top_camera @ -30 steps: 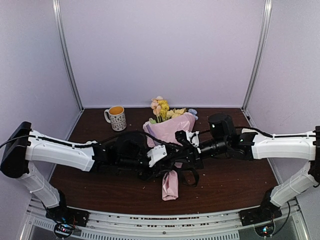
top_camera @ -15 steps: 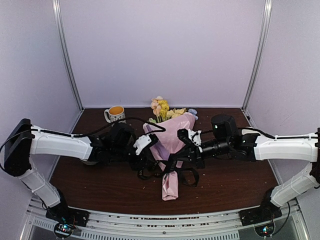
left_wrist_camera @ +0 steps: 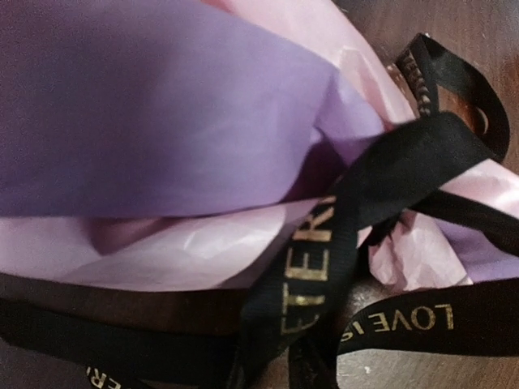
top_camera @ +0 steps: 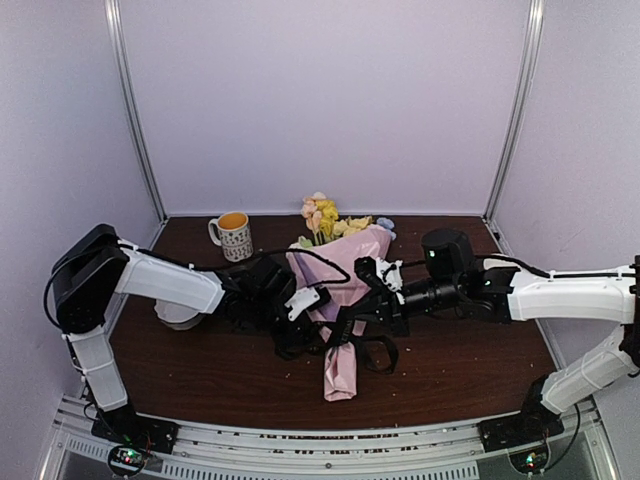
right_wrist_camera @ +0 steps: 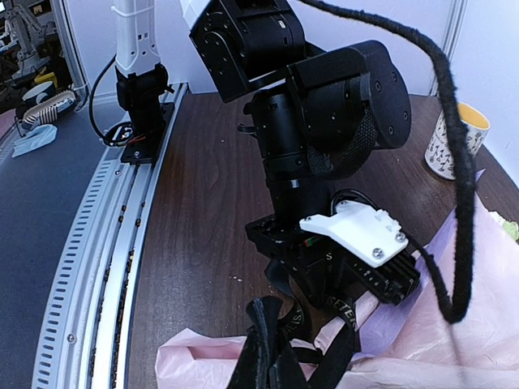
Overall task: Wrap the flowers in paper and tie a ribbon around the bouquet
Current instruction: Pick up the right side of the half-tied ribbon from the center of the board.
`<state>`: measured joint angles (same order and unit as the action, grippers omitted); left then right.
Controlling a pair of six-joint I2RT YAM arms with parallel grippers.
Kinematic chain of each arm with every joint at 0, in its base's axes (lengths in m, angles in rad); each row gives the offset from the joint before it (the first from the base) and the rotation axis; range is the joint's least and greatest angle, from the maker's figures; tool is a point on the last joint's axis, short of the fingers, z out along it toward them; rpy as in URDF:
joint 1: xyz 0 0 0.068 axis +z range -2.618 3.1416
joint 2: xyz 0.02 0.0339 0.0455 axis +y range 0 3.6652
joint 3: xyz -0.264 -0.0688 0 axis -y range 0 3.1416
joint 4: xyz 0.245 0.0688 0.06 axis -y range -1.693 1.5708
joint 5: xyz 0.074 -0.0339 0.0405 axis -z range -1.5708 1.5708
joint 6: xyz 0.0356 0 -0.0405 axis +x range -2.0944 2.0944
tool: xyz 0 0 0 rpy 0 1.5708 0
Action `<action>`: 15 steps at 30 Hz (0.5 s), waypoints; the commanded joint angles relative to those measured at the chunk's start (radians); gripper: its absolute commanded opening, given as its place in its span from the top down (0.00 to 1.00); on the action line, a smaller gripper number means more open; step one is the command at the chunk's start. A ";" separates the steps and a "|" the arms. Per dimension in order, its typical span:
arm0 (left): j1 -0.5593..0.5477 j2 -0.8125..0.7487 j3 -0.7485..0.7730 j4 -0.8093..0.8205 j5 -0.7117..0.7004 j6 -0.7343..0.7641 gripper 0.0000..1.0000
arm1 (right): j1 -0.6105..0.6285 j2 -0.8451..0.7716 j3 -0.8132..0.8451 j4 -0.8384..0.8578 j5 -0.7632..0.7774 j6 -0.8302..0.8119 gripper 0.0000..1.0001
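We log the pale pink paper-cone bouquet [top_camera: 340, 268] lying mid dark wooden table [top_camera: 470, 385], blooms toward the far edge, with the right gripper [top_camera: 343, 325] clamped shut on the floppy black ribbon [left_wrist_camera: 312, 259], likely for tension, and the left gripper [top_camera: 300, 335] close in for tying, its opening we cannot tell.

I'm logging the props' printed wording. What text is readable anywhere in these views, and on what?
"LOVE IS": gold print on the black ribbon.
"ETER": gold, same ribbon, its remaining letters hidden.
Other gold letters on the ribbon: too blurred to read.
Dark print on the mug: too small to read.
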<state>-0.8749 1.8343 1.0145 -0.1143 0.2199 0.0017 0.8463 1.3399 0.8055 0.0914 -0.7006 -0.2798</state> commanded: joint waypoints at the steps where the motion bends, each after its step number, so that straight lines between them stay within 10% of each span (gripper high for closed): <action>1: -0.001 0.024 0.028 0.015 0.083 0.021 0.90 | -0.004 0.003 0.003 0.002 0.021 0.020 1.00; 15: -0.175 -0.336 -0.078 -0.206 0.052 0.002 1.00 | -0.043 0.034 0.017 0.037 0.046 0.084 1.00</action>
<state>-0.9203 1.5833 0.9096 -0.1898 0.2760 -0.0128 0.8234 1.3453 0.8028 0.1074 -0.6838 -0.2283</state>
